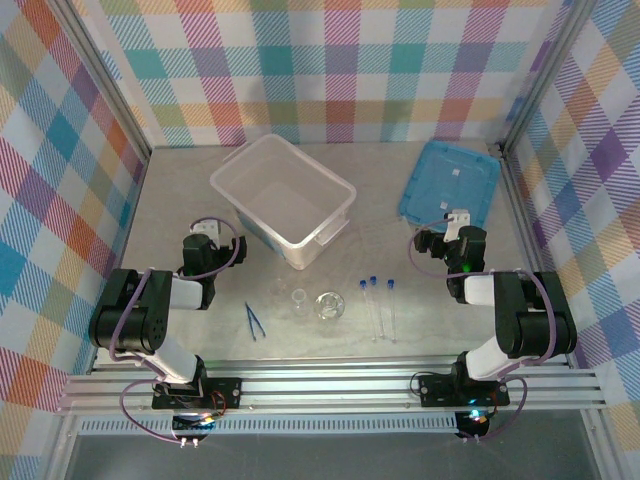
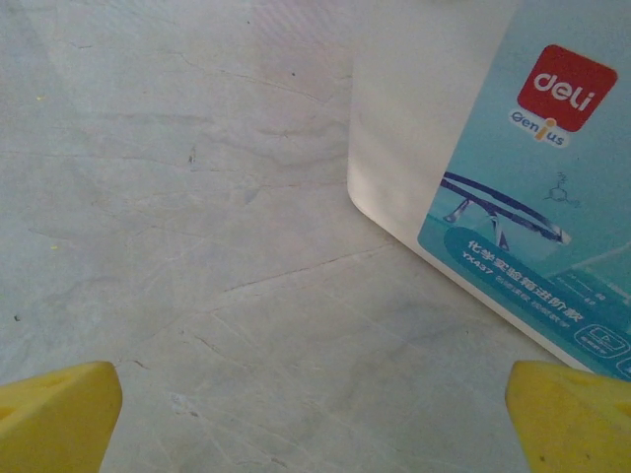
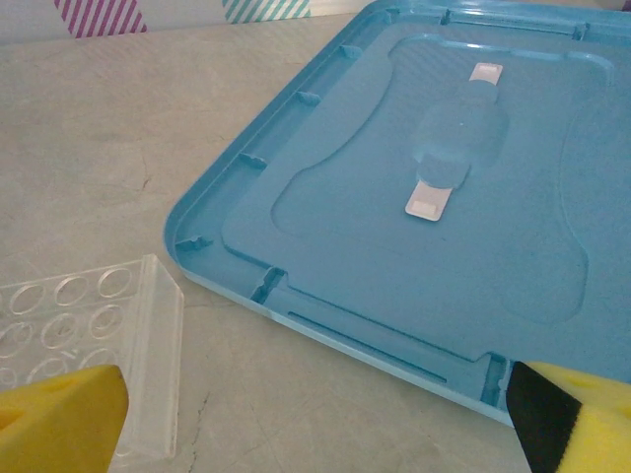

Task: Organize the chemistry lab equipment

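Flask point(image 1: 327, 305), tweezers point(image 1: 253, 321), tubes point(image 1: 380, 308) on table point(image 1: 180, 200), left hand point(image 2: 314, 419) and right hand point(image 3: 315, 419) spread wide

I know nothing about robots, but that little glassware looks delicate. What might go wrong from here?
The glass flask and tiny beaker sit close together, so reaching for one might knock the other. The thin blue-capped tubes lie flat side by side and may roll or slip from a pinch. The clear tube rack sits right beside the open right gripper, so a careless move could bump it.
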